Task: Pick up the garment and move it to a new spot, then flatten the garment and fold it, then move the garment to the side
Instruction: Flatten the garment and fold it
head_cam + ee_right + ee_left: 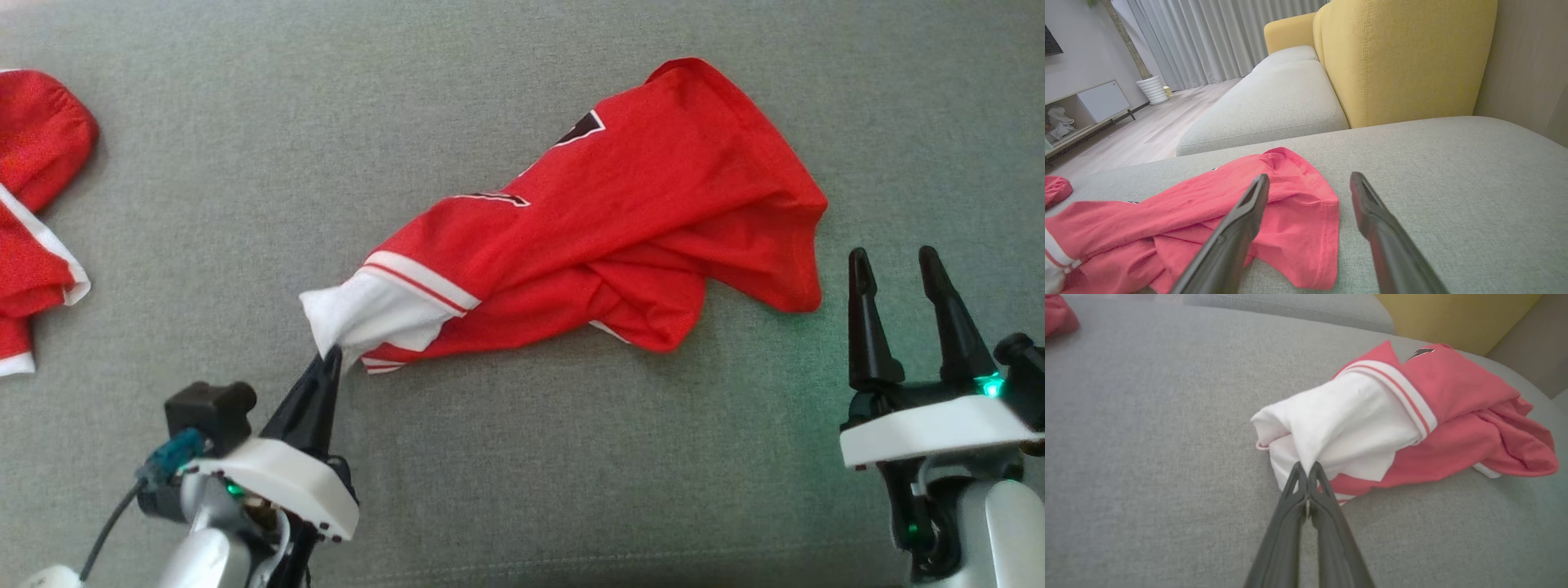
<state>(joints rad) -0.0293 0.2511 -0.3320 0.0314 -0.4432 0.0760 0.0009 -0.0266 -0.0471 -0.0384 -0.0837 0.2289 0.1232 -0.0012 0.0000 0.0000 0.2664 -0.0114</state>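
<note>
**State.** The garment (620,220) lies bunched on the grey sofa cushion (522,82), roughly mid-cushion. The left end effector (331,358) is closed, its tips pinching the garment's white end (367,314); the left wrist view shows both fingers (1294,486) meeting on a fold of that white cloth. The right end effector (896,265) is open and holds nothing.

**Orientation.** The garment's long axis runs diagonally. The white end is the end nearest the robot's left arm. The red hem end (784,245) is the far end, towards the robot's right.

**Governing relation.** The whole red body of the garment trails away from the left end effector along that axis. A pull by the left arm would therefore probably drag the cloth lengthwise rather than lift it clear.

**Arm proximity.** The right end effector stands just beside the red hem end, apart from it, and is the nearer arm for a second grasp there.

**Clearance.** A second red garment (33,204) lies well apart from the garment, beyond its white end.
</note>
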